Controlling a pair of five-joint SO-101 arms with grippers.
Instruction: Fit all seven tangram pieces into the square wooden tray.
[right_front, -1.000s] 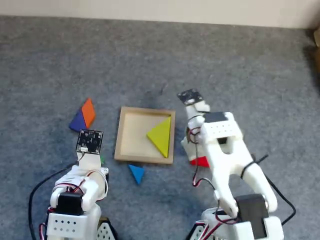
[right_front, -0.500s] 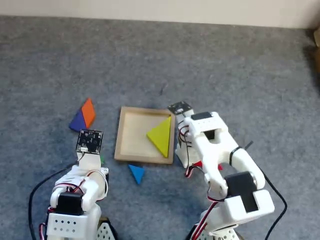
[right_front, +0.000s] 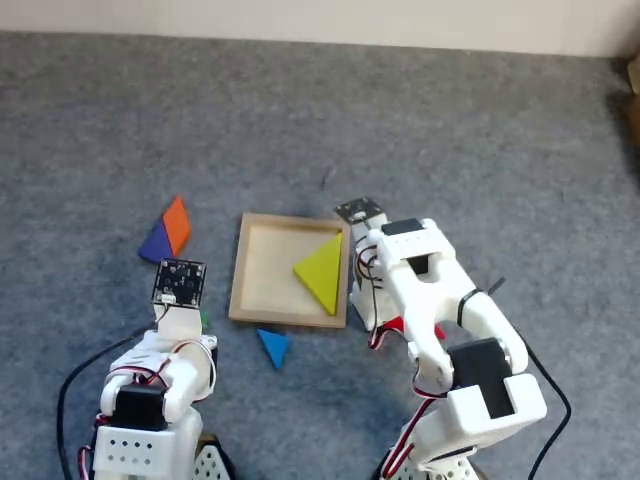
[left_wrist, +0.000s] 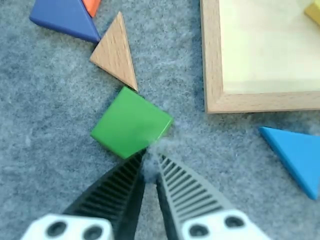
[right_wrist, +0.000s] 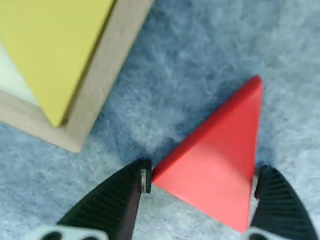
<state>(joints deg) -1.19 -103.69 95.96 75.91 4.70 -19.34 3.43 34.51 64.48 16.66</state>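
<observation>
The square wooden tray (right_front: 262, 272) holds a yellow triangle (right_front: 322, 268) against its right side. A red triangle (right_wrist: 220, 165) lies on the carpet just off the tray's right rim (right_wrist: 100, 75). My right gripper (right_wrist: 201, 176) is open, low over the red triangle with one finger at each side. My left gripper (left_wrist: 150, 162) is shut, its tips right at the near edge of a green square (left_wrist: 131, 129). A wooden triangle (left_wrist: 116, 52) touches that square. A dark blue triangle (right_front: 155, 243) and an orange piece (right_front: 177, 222) lie left of the tray, a light blue triangle (right_front: 272, 345) in front of it.
Grey carpet (right_front: 470, 130) covers the table, with wide free room behind the tray and to the far right. The right arm (right_front: 420, 270) stands close along the tray's right rim. The left arm (right_front: 180, 290) sits near the tray's front left corner.
The right arm has swung left toward the tray's right rim and come down over the red triangle. The left arm and the pieces have kept still.
</observation>
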